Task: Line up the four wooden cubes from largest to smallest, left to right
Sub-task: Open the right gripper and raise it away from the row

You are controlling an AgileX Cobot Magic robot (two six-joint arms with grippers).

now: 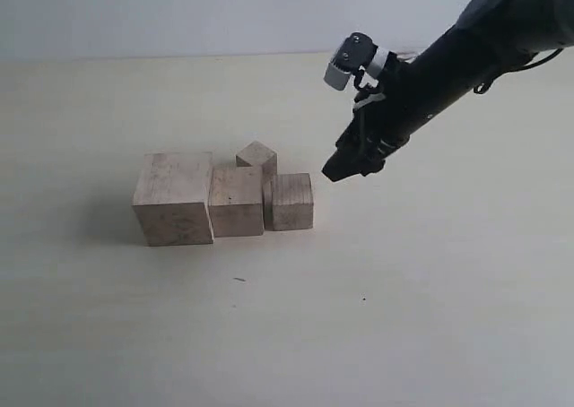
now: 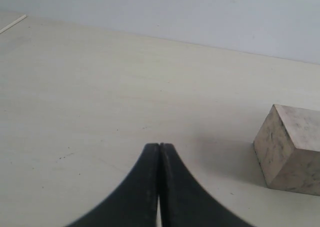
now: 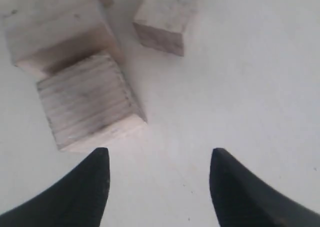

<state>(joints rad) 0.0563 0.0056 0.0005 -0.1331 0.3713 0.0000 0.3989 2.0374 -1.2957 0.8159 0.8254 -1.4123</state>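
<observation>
Three of the four wooden cubes stand close together in a row: the largest [image 1: 173, 198] on the left, the second [image 1: 237, 201] in the middle, the third [image 1: 291, 202] on the right. The smallest cube [image 1: 256, 156] sits just behind the row, turned at an angle. My right gripper [image 1: 345, 168] hovers open a little right of the third cube, holding nothing. In the right wrist view my right gripper [image 3: 159, 154] faces the third cube [image 3: 90, 102], with the smallest cube [image 3: 165, 17] beyond. My left gripper [image 2: 159, 146] is shut and empty, well above the table, and one cube [image 2: 290, 149] shows off to its side.
The pale tabletop [image 1: 404, 317] spreads wide around the cubes. A light wall [image 1: 179, 12] bounds the far edge. The right arm [image 1: 448, 57] reaches in from the upper right. The left arm is outside the exterior view.
</observation>
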